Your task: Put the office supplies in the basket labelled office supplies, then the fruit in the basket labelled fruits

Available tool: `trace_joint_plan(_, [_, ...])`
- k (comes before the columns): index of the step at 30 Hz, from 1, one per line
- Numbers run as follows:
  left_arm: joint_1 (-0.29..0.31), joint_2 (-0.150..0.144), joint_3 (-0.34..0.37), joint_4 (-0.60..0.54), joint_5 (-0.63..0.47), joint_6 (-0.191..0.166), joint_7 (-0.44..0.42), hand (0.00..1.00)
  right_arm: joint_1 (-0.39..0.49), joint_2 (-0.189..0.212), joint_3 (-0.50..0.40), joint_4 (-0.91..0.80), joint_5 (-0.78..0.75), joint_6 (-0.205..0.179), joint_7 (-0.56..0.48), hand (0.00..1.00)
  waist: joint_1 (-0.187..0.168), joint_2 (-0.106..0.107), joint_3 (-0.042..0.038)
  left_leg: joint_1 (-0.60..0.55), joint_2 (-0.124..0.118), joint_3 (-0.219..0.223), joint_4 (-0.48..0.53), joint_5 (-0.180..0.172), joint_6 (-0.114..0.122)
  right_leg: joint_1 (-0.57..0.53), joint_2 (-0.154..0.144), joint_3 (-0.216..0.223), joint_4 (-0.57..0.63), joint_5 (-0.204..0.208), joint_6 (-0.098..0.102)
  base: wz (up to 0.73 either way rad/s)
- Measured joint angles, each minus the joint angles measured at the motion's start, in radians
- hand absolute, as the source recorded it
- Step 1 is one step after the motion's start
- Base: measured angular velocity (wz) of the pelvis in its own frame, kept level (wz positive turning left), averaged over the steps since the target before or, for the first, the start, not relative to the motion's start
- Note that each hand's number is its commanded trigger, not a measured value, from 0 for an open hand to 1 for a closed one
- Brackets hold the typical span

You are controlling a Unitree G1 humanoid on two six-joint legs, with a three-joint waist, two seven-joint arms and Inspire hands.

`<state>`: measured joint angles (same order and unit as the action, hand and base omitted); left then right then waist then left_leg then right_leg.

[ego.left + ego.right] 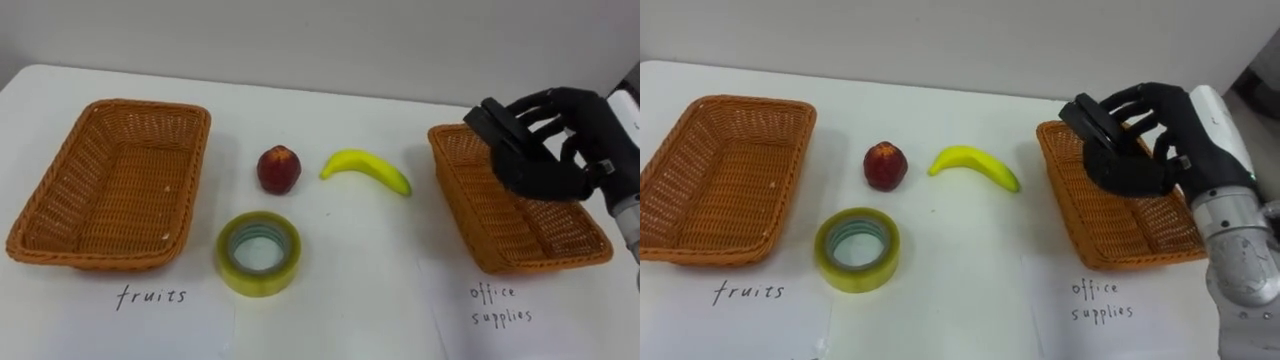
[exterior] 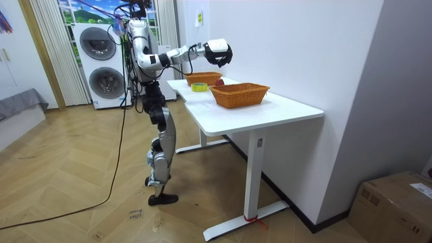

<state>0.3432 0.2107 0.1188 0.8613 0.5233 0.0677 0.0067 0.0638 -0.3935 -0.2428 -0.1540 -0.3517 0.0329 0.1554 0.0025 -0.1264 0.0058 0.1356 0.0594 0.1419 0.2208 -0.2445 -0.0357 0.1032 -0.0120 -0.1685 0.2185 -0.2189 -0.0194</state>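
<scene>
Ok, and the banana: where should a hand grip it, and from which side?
Probably the thick middle of the banana, from above, fingers across its narrow width. It lies flat on the table, its ends tapering, touching nothing. The right hand holds a dark object over the right basket.

The left basket (image 1: 60, 170) and right basket (image 1: 520, 245) are orange-brown woven wicker. On the white table (image 1: 350, 300), the round fruit (image 1: 279, 169) is dark red, the banana (image 1: 366, 168) yellow with a greenish tip, and the nearer tape roll (image 1: 258, 253) translucent yellow-green. The right hand (image 1: 592, 128) and its held object (image 1: 497, 135) are black.
</scene>
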Motion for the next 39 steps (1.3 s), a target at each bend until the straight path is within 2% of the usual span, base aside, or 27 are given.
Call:
trace_joint_plan(3, [0.003,0.002,0.0,0.0,0.0,0.001,0.001,0.0,0.0,0.003,0.0,0.044,0.0,0.003,0.0,1.0,0.0,0.003,-0.0003,0.001,0.0,0.0,0.0,0.0,0.0,0.001,0.0,0.001,0.001,0.0,0.0,0.0])
trace_joint_plan(9, [0.002,0.001,0.0,0.001,0.0,0.009,0.002,0.0,0.005,0.004,-0.006,0.098,-0.001,0.005,0.0,1.0,-0.002,0.016,-0.0067,0.001,0.0,-0.001,-0.001,0.0,0.0,0.003,0.0,0.0,0.004,0.001,0.001,0.0])
trace_joint_plan(13, [0.001,0.001,0.001,0.001,-0.001,0.009,0.002,0.0,0.01,0.004,-0.011,0.117,0.001,0.005,0.0,1.0,-0.001,0.023,-0.0056,0.009,0.0,-0.001,-0.002,0.0,0.0,0.012,0.001,-0.002,0.003,0.001,0.001,0.0])
trace_joint_plan(17, [-0.001,0.001,0.0,0.001,-0.001,0.008,0.002,0.0,0.015,0.004,-0.011,0.138,0.033,0.005,0.0,1.0,-0.001,0.022,-0.0053,0.011,0.0,-0.001,-0.002,0.0,0.0,0.014,0.0,-0.003,0.0,0.001,0.001,0.0])
trace_joint_plan(18, [0.0,0.001,0.0,0.001,-0.001,0.008,0.002,0.0,0.015,0.004,-0.011,0.144,0.036,0.005,0.0,0.97,-0.001,0.019,-0.0053,0.01,0.0,0.0,-0.002,0.0,0.0,0.013,-0.001,-0.003,-0.001,0.001,0.001,0.0])
trace_joint_plan(19, [-0.001,0.001,0.0,0.001,-0.001,0.007,0.002,0.0,0.017,0.004,-0.011,0.144,0.036,0.005,0.0,0.84,-0.001,0.019,-0.0052,0.009,-0.001,0.0,-0.002,0.0,0.0,0.011,-0.001,-0.003,-0.005,0.001,0.002,0.0])
trace_joint_plan(20, [-0.001,0.001,0.0,0.001,-0.001,0.007,0.002,0.0,0.017,0.004,-0.011,0.144,0.037,0.005,0.0,0.65,-0.001,0.019,-0.0052,0.008,-0.001,0.0,-0.002,0.0,0.0,0.011,-0.001,-0.003,-0.008,0.001,0.002,0.0])
trace_joint_plan(21, [-0.001,0.001,0.0,0.001,-0.001,0.007,0.003,0.0,0.018,0.004,-0.011,0.144,0.037,0.005,0.0,0.57,-0.001,0.018,-0.0053,0.007,-0.001,0.0,-0.002,0.0,0.0,0.011,0.0,-0.003,-0.01,0.002,0.002,0.0])
trace_joint_plan(22, [-0.001,0.002,-0.001,0.001,-0.002,0.006,0.004,0.0,0.018,0.004,-0.011,0.146,0.037,0.003,0.0,0.34,-0.001,0.018,-0.0053,0.007,-0.001,0.0,-0.002,0.0,0.0,0.012,0.0,-0.003,-0.011,0.003,0.003,0.0])
trace_joint_plan(23, [-0.001,0.002,-0.002,0.002,-0.003,0.006,0.005,0.0,0.018,0.004,-0.011,0.15,0.039,0.001,0.0,0.34,-0.001,0.019,-0.0052,0.007,-0.001,0.0,-0.002,0.0,0.0,0.014,0.0,-0.003,-0.013,0.003,0.003,0.0])
trace_joint_plan(24, [-0.001,0.003,-0.002,0.002,-0.004,0.006,0.011,0.0,0.019,0.004,-0.01,0.163,0.041,0.0,0.0,0.04,-0.001,0.018,-0.0054,0.009,-0.001,-0.001,-0.002,0.0,0.0,0.016,0.0,-0.003,-0.013,0.003,0.003,0.03])
trace_joint_plan(25, [0.0,0.003,-0.002,0.002,-0.004,0.006,0.015,0.0,0.02,0.004,-0.01,0.181,0.041,0.0,0.0,0.0,0.0,0.017,-0.0059,0.01,-0.001,-0.001,-0.002,0.0,0.0,0.018,0.0,-0.005,-0.014,0.003,0.003,0.03])
trace_joint_plan(27, [-0.001,0.002,-0.002,0.002,-0.004,0.006,0.023,0.0,0.032,0.004,-0.01,0.19,0.04,0.001,0.0,0.0,0.002,0.012,-0.0091,0.011,-0.001,-0.002,-0.002,0.0,0.0,0.02,0.001,-0.005,-0.012,0.003,0.003,0.0])
trace_joint_plan(35, [-0.002,0.003,0.0,0.021,-0.004,0.006,0.034,0.0,0.059,0.004,-0.009,0.196,0.032,0.001,-0.001,0.0,0.002,0.013,-0.0076,0.016,-0.001,-0.005,-0.009,0.0,0.0,0.025,0.002,-0.01,-0.012,0.004,0.003,0.0])
trace_joint_plan(39, [-0.002,0.006,0.0,0.022,-0.004,0.006,0.034,0.0,0.059,0.004,-0.009,0.196,0.032,0.001,-0.001,0.0,0.003,0.008,-0.0036,0.016,-0.001,-0.005,-0.009,0.0,0.0,0.025,0.002,-0.01,-0.013,0.004,0.003,0.0])
